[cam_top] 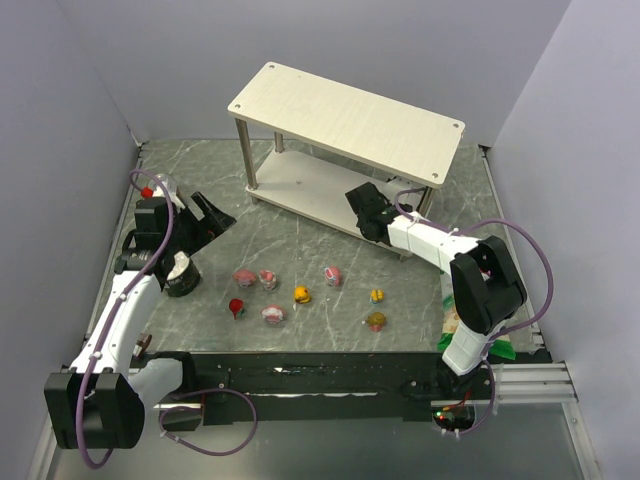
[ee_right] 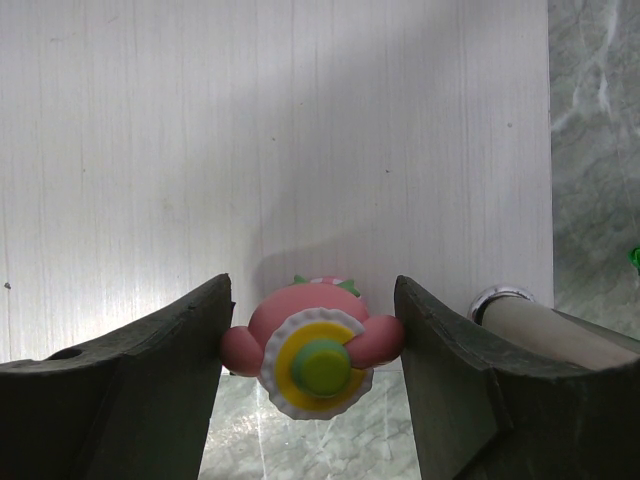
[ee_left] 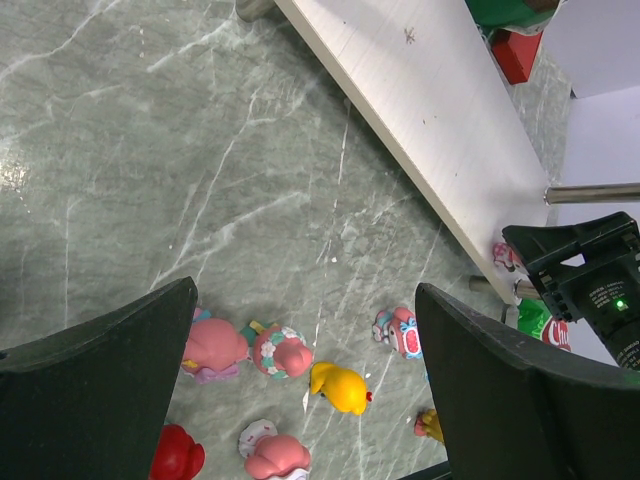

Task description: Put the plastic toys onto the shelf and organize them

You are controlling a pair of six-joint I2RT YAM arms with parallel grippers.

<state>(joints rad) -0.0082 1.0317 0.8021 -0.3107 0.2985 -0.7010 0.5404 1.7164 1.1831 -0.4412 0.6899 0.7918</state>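
1. Top external view. The shelf (cam_top: pixel 350 115) stands at the far middle of the table (cam_top: pixel 200 180).
   - The right gripper (cam_top: pixel 368 218) is at the front edge of the shelf's lower board. From here I cannot tell how its jaws are set.
   - The left gripper (cam_top: pixel 208 215) hangs over bare table left of the shelf, jaws apart.
   - Eight loose toys lie in a band on the table between the arms. They include a red toy (cam_top: pixel 237 306), an orange-yellow toy (cam_top: pixel 301 295), a yellow-blue toy (cam_top: pixel 377 296) and a brown-pink toy (cam_top: pixel 376 321). The other four are pink-and-white.
   - A green bag (cam_top: pixel 500 350) lies by the right arm's base.
2. Left wrist view.
   - The left gripper (ee_left: pixel 305 295) has its fingers (ee_left: pixel 100 400) spread wide with nothing between them.
   - Below it, the loose toys are on the table and the lower board (ee_left: pixel 430 110) runs diagonally across the top.
   - At the right edge, the right gripper (ee_left: pixel 580 270) has a pink toy (ee_left: pixel 505 255) at its tip, beside the board's edge.
3. Right wrist view.
   - The right gripper (ee_right: pixel 312 292) is clamped on the pink toy (ee_right: pixel 315 355), and both fingers (ee_right: pixel 150 390) touch the toy's sides.
   - The toy sits at the near edge of the pale lower board (ee_right: pixel 250 130), just left of a metal post (ee_right: pixel 520 312).
   - The toy's yellow-and-green disc faces the camera.
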